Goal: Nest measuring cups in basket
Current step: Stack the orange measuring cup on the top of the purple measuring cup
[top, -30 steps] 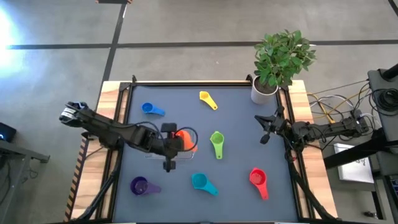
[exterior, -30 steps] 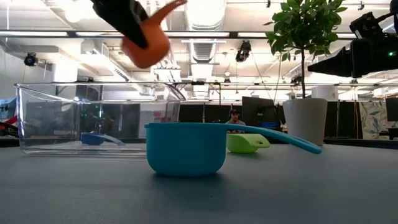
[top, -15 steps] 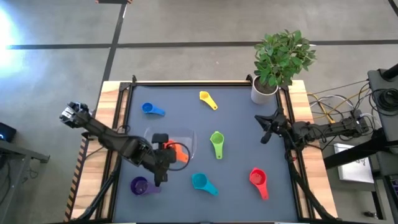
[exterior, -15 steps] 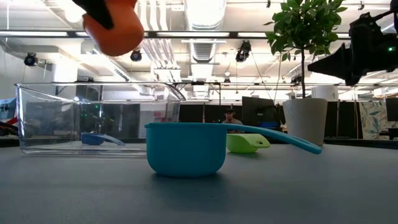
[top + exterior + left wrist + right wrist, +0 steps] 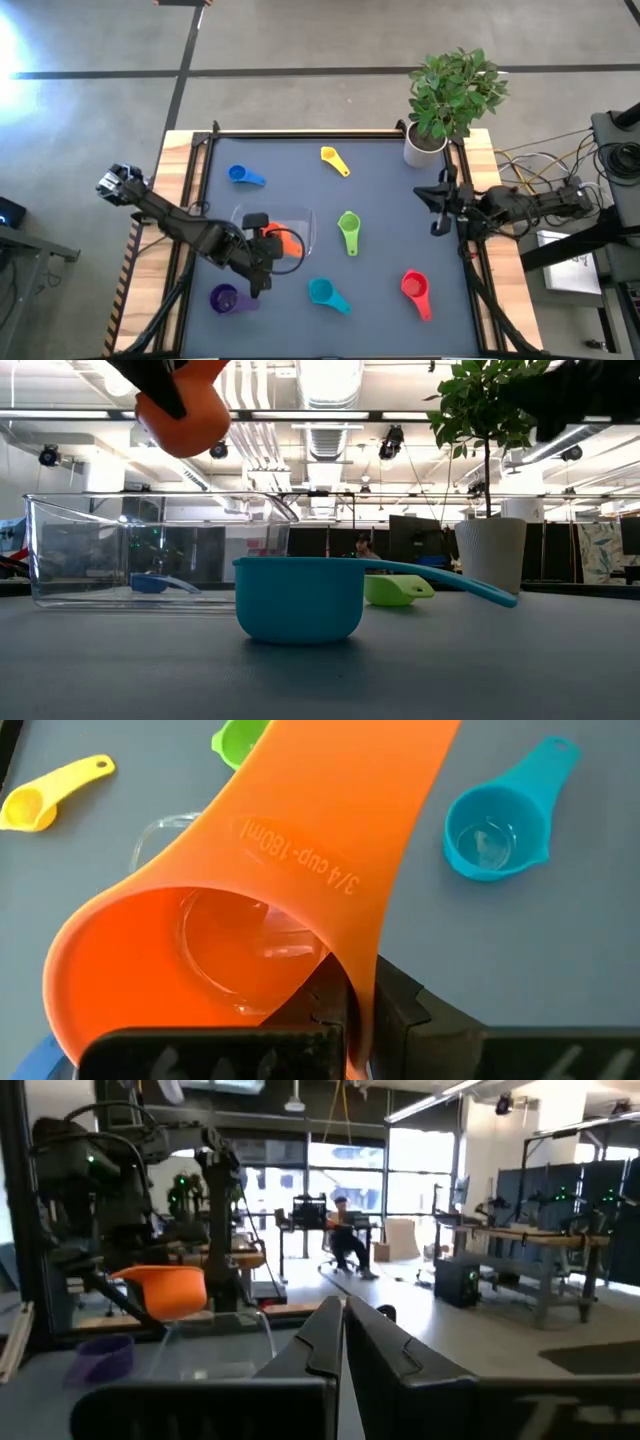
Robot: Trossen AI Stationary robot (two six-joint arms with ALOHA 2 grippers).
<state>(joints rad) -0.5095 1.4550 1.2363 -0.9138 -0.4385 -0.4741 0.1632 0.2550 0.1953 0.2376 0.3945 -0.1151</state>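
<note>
Up close, we see the left gripper (image 5: 262, 246) clenched on the rim of the orange plastic measuring cup (image 5: 287, 241), holding it in the air above the clear rectangular plastic basket (image 5: 306, 224); in the low view the cup's round bowl (image 5: 183, 420) hangs well above the basket's rim (image 5: 160, 499), and in the left wrist view the handle runs away from the dark fingers with "3/4 cup - 180ml" moulded into it. Nothing else shows inside the basket. Around it on the dark grey table mat (image 5: 390, 180) we count six more scoops, all lying apart from one another: the purple cup (image 5: 224, 298) just beside the left arm, the teal cup (image 5: 323, 292) near the front edge, the green cup (image 5: 348, 227) beside the basket, the red cup (image 5: 415, 287) toward the right front, the blue cup (image 5: 241, 176) and the small yellow cup (image 5: 331, 158) toward the back. Further out, the right gripper (image 5: 437, 212) rises at the right edge of the mat with its fingers pressed together and holding nothing. A leafy green plant in a white pot (image 5: 424, 146) stands at the back right corner.
</note>
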